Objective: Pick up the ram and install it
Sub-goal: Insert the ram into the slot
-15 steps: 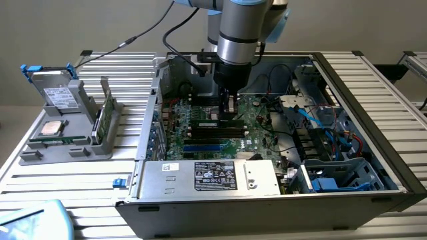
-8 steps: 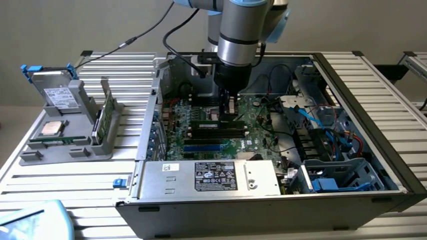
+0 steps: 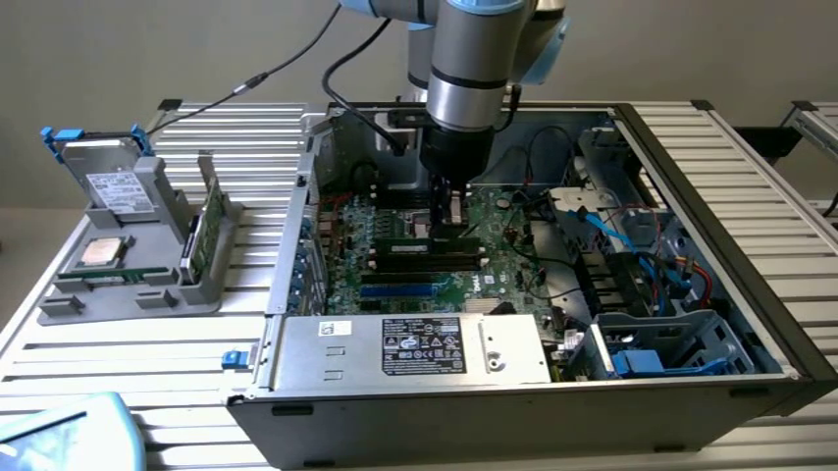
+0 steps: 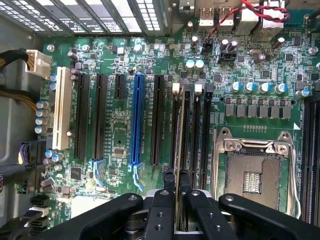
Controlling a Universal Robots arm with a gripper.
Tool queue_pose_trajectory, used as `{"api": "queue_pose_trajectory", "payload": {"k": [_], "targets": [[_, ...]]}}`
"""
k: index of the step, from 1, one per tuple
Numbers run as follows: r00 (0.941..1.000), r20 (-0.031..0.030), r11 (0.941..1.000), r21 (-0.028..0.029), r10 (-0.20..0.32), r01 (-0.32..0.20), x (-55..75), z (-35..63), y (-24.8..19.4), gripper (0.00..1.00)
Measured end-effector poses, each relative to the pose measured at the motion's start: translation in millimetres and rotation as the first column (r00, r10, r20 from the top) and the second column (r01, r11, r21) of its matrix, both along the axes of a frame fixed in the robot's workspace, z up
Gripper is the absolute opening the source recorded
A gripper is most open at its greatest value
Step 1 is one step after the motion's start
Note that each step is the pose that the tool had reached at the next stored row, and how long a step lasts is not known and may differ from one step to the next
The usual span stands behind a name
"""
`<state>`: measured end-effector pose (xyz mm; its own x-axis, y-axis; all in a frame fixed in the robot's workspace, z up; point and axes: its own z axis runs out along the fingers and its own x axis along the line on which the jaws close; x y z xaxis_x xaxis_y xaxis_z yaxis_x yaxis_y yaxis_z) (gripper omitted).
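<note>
The ram point(image 4: 181, 135) is seen edge-on in the wrist view, a thin stick pinched between the two dark fingers of the gripper point(image 4: 178, 194), whose jaws are closed on its flat faces. It hangs lengthwise over the black memory slots point(image 4: 201, 135), between the blue expansion slot point(image 4: 136, 120) and the empty processor socket point(image 4: 252, 175). Whether its lower edge already touches a slot cannot be told. In the exterior view the gripper point(image 3: 452, 221) stands low inside the open computer case point(image 3: 786, 324), over the middle of the motherboard point(image 3: 392, 211), far side of the power supply point(image 3: 419, 348). A grey holder point(image 3: 131, 289) sits on the slatted table point(image 3: 131, 363) at the exterior view's left, well apart from the case. Judged risks: the stick looks slightly off the slot line, so pressing could land it on a slot wall or between two slots and jam it; the white end latches point(image 4: 175, 88), if not swung out, could block seating; an unmatched notch would stop it halfway; a thin-edge pinch may let the board tilt or slip under load.
</note>
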<state>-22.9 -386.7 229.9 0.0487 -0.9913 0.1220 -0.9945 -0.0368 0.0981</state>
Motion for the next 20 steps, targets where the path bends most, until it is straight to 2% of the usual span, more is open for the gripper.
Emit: {"api": "queue_pose_trajectory", "payload": {"k": [13,20], "targets": [[0.9998,0.0002,0.9998,0.0008,0.021,-0.021,0.1,-5.3,0.0,0.14],[0.9998,0.0007,0.9997,0.0146,0.021,-0.021,2.1,-6.2,-0.3,0.14]]}}
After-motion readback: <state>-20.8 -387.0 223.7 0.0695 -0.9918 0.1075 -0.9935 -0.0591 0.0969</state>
